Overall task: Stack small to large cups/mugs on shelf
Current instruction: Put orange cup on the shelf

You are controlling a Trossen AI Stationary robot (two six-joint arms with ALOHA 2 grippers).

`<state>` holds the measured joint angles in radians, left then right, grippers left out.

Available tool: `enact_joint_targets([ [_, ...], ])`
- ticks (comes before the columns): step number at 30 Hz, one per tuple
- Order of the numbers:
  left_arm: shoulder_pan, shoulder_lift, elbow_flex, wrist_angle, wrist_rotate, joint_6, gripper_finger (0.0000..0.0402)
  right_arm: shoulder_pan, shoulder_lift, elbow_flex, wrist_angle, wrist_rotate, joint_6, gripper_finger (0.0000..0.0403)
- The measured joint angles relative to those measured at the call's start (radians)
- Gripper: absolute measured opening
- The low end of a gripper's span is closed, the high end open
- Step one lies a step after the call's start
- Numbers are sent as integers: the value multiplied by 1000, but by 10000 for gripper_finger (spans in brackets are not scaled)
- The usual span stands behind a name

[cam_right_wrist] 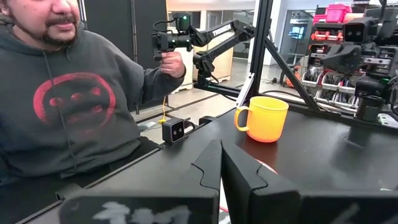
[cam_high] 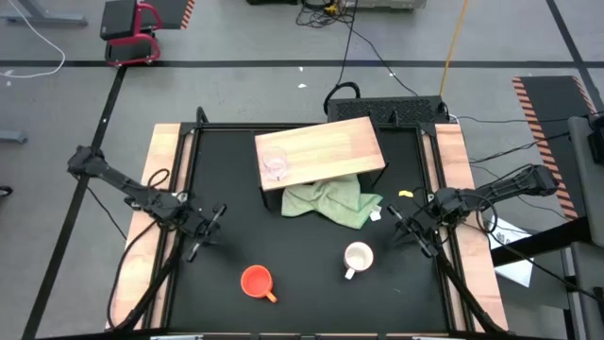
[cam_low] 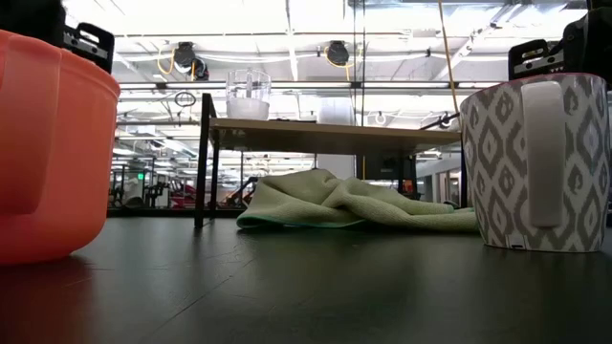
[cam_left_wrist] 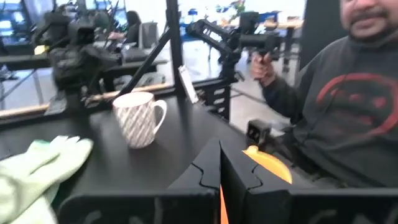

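Note:
A small clear glass cup (cam_high: 275, 163) stands upright on the left part of the tan wooden shelf (cam_high: 330, 146); it also shows in the low view (cam_low: 248, 94). The orange mug (cam_high: 257, 280) stands on the black table near the front, left of centre. The white patterned mug (cam_high: 358, 258) stands to its right. My left gripper (cam_high: 201, 236) is shut and empty at the table's left side. My right gripper (cam_high: 408, 229) is shut and empty at the table's right side, a little beyond the white mug.
A crumpled green cloth (cam_high: 332, 200) lies under and in front of the shelf. A small yellow bit (cam_high: 406, 194) lies right of the cloth. A person in a grey hoodie (cam_right_wrist: 68, 93) sits at the table's near edge, holding a handle (cam_right_wrist: 171, 40).

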<state>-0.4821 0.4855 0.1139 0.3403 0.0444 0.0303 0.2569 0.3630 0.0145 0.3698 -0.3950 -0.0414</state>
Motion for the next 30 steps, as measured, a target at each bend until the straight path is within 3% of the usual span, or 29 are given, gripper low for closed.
enact_joint_targets([
  [17,-141,459,2,460,-102,-16,0,0,0,0,8,0,2,0],
  [30,-189,627,41,539,-161,-50,0,0,0,0,7,0,1,0],
])
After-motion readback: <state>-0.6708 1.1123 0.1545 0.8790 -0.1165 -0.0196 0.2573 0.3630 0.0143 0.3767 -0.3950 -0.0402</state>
